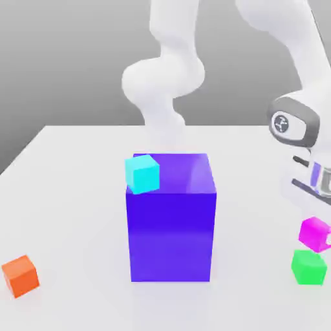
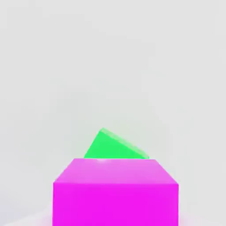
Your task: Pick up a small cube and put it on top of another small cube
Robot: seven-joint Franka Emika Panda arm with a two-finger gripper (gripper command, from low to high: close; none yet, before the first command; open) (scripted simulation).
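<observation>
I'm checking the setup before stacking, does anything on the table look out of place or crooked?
One thing: the cyan cube sits askew at the top corner of the big blue-purple block, on the exterior view's left, overhanging its edge. The magenta cube is lifted above the green cube, as expected.

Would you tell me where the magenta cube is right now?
In the exterior view, the magenta cube sits at the far right, raised just above the green cube, under the gripper.
</observation>
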